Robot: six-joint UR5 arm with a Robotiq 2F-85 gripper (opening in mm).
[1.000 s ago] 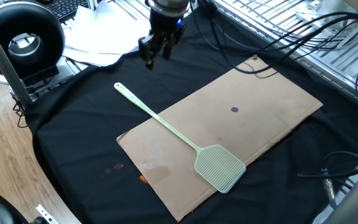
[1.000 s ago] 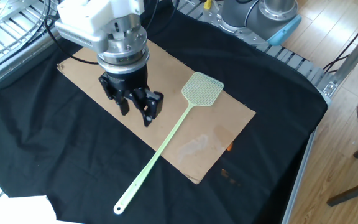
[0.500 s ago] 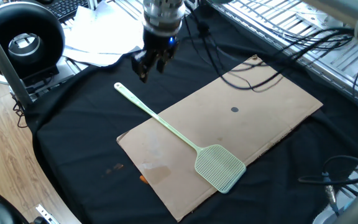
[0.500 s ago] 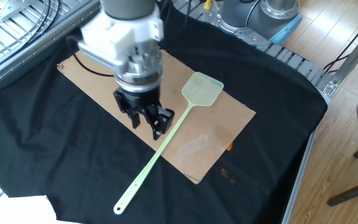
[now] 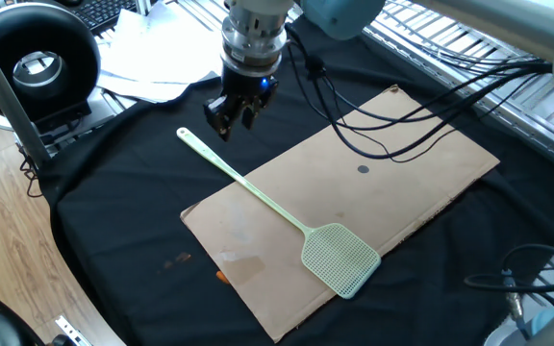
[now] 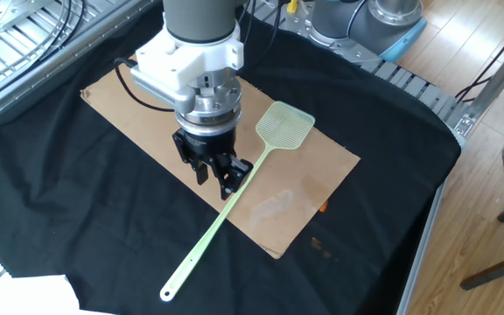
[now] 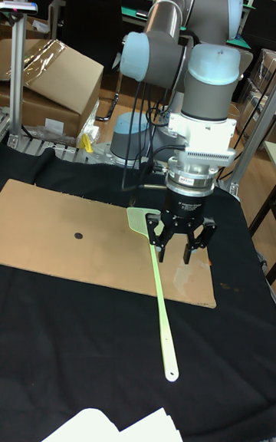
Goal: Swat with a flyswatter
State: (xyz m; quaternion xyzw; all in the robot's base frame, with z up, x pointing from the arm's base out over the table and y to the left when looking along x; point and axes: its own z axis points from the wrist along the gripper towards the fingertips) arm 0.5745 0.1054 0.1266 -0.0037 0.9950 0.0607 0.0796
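Open black cloth [image 5: 113,192] around flyswatter [image 5: 258,192] handle; cables [image 5: 373,135] across cardboard [image 5: 392,192].

Grey arm [image 7: 211,108], pale-blue joint caps, black hand [image 7: 179,246].

In the tall fixed view the gripper [image 7: 177,245] covers the right part of the flyswatter [image 7: 159,300] head, leaving its left part showing. In the other fixed view the gripper [image 6: 216,171] hides a stretch of the handle near the cardboard [image 6: 129,122] sheet's near edge. The fingers do not touch the handle.
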